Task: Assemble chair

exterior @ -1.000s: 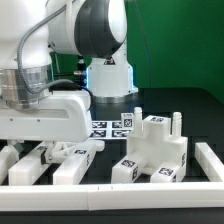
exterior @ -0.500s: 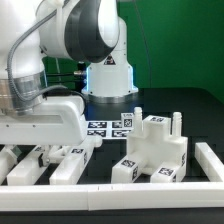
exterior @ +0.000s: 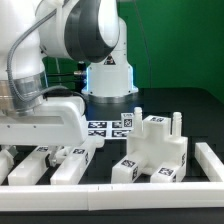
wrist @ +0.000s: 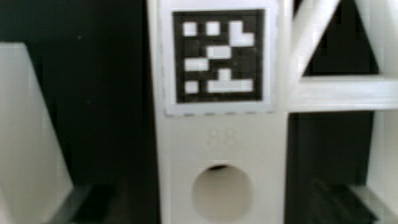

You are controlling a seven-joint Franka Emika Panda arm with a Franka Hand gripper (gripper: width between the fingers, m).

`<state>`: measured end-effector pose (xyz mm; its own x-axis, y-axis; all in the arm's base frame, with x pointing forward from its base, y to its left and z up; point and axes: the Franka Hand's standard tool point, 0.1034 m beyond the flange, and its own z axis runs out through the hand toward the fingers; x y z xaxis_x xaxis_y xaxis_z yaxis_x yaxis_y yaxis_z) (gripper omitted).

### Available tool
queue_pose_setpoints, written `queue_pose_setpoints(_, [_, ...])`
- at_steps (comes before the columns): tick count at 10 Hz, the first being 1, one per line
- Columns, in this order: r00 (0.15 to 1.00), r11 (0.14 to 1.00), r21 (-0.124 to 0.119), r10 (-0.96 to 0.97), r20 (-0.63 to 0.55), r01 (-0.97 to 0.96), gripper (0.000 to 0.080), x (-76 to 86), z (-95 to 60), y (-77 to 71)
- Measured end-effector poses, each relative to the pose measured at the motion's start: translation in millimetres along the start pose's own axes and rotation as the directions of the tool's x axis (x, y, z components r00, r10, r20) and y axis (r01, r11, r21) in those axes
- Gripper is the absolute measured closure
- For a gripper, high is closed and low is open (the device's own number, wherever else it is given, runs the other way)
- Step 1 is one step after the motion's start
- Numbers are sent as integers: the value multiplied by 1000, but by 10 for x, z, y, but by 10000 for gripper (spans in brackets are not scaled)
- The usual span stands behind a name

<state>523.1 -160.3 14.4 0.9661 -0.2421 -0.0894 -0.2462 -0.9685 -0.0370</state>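
Green backdrop (exterior: 175, 40), black counter (exterior: 105, 165). On the wrist view a tagged white chair part (wrist: 217, 110) with an oval hole (wrist: 221, 188) lies straight below my fingers. I cannot tell whether they stand wide or narrow. I'd centre over the part, square to its long edges, before closing.

The marker board (exterior: 112, 126) lies on the black table (exterior: 108, 152) behind white rails (exterior: 211, 160).

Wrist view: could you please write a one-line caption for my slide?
Close-up of a white chair part carrying a square black-and-white tag next to an oval hole.
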Motion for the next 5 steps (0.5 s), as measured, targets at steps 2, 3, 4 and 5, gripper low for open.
queue_pose_setpoints(2, [999, 999, 4, 35, 29, -36, 160, -110, 67, -5])
queue_pose_setpoints(3, [999, 999, 4, 35, 30, -35, 160, -130, 82, -11])
queue_pose_setpoints(4, [999, 999, 2, 33, 28, -33, 152, -143, 94, -17])
queue_pose_setpoints(5, [1000, 1000, -6, 29, 13, -28, 151, -122, 102, -22])
